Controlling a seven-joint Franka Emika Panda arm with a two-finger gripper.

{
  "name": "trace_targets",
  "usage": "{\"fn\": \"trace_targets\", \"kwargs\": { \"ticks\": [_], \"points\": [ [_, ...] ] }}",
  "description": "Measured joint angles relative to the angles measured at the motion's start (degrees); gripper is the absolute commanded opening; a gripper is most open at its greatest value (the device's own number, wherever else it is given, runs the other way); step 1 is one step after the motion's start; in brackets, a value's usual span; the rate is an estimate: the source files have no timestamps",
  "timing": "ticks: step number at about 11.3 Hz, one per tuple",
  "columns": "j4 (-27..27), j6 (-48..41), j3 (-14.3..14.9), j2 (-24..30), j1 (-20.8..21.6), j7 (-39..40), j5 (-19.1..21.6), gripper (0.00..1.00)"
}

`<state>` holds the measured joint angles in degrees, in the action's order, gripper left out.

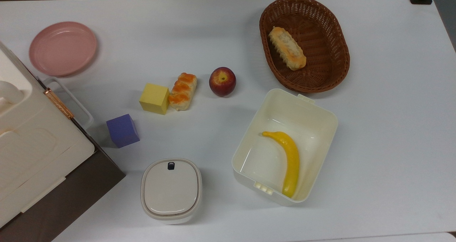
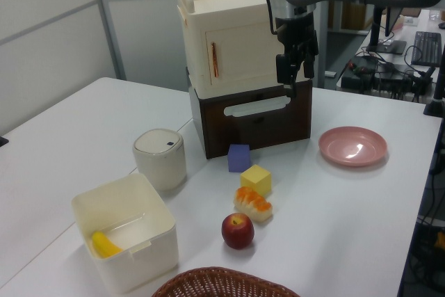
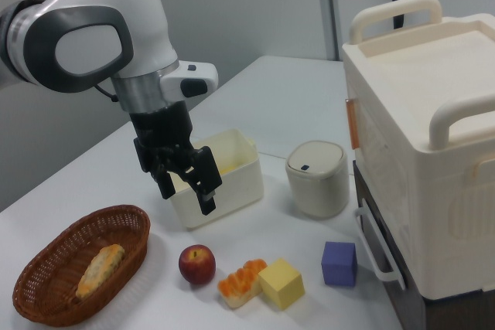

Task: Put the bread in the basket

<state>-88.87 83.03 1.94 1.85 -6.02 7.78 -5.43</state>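
While the short orange-glazed bread roll (image 1: 183,91) lies on the white table (image 1: 392,128), touching the yellow cube (image 1: 154,98) and well apart from the oval brown wicker basket (image 1: 331,28), the black two-finger gripper (image 3: 188,185) hangs above, open and empty: approach stage; move across to the roll judged next.

Bread (image 1: 183,91): glazed orange top, cream sides. Basket (image 1: 335,39): dark-brown weave. Apple (image 1: 222,81): red. Banana (image 1: 289,160): yellow. Blocks: yellow (image 1: 154,98), purple (image 1: 123,130). Plate (image 1: 63,48): pink. Table (image 1: 392,128): white.
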Motion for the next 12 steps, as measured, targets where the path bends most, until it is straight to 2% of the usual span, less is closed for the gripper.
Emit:
{"fn": "trace_targets", "kwargs": {
  "ticks": [12],
  "points": [
    [-0.4,0.0,0.0,-1.5,-2.1,0.6,-0.1,1.0]
  ]
}}
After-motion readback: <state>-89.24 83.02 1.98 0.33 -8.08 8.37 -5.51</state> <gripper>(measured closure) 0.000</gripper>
